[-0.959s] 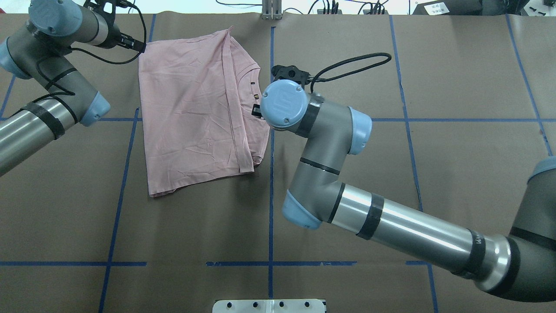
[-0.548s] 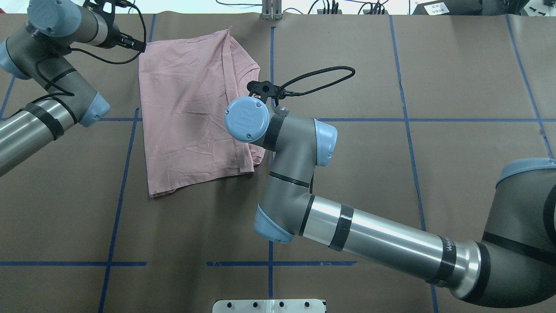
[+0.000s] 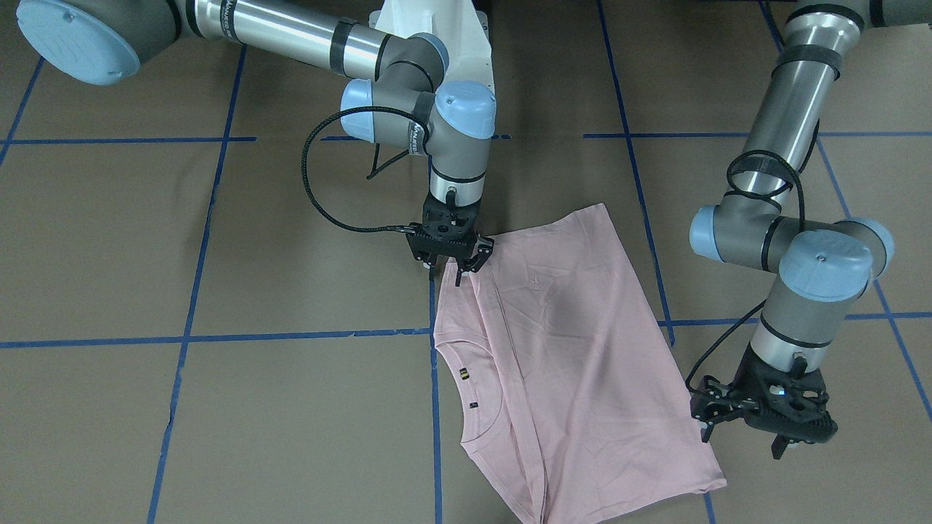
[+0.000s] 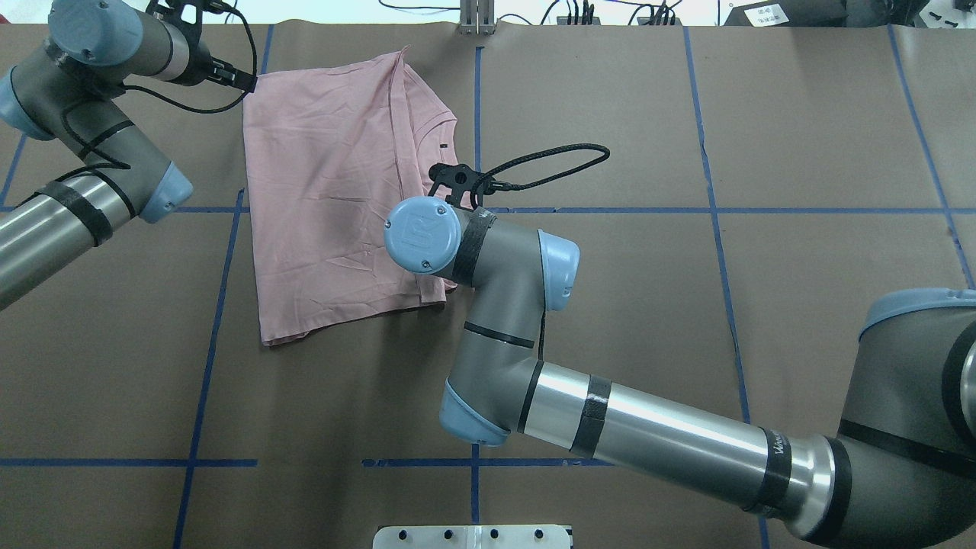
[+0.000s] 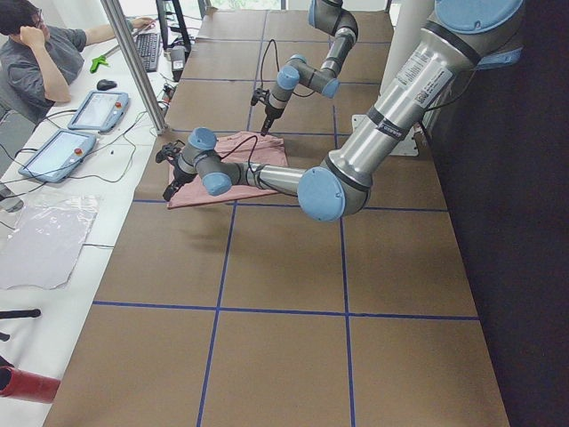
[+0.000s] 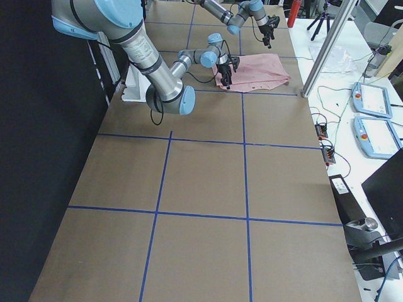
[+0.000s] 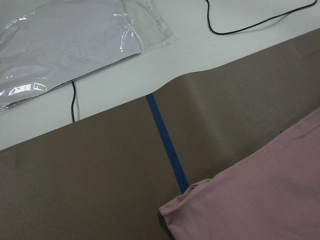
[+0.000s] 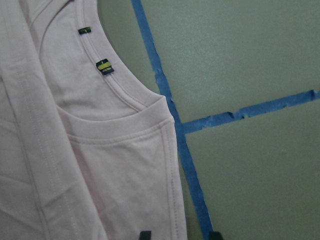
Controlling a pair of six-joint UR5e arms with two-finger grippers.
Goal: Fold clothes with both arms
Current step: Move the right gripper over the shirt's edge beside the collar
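The pale pink T-shirt (image 4: 335, 191) lies folded lengthwise on the brown paper, collar (image 3: 477, 418) towards my right and print hidden. My right gripper (image 3: 448, 271) hangs open over the shirt's corner nearest the robot. In the right wrist view one fingertip (image 8: 145, 234) is over the shirt (image 8: 100, 165) and the other over blue tape. My left gripper (image 3: 743, 437) stands open just beside the shirt's far corner, apart from the cloth. That corner (image 7: 240, 205) shows in the left wrist view, where no fingers appear.
Blue tape lines (image 4: 476, 114) cross the paper. The white pedestal base (image 3: 429, 29) stands behind the right arm. Beyond the table's far edge lie cables and a plastic sheet (image 7: 65, 45). A person sits at a side desk (image 5: 98, 107) with tablets.
My right arm has swung along the shirt's open edge, from the collar towards the corner nearer the robot. The left arm and the shirt have not moved.
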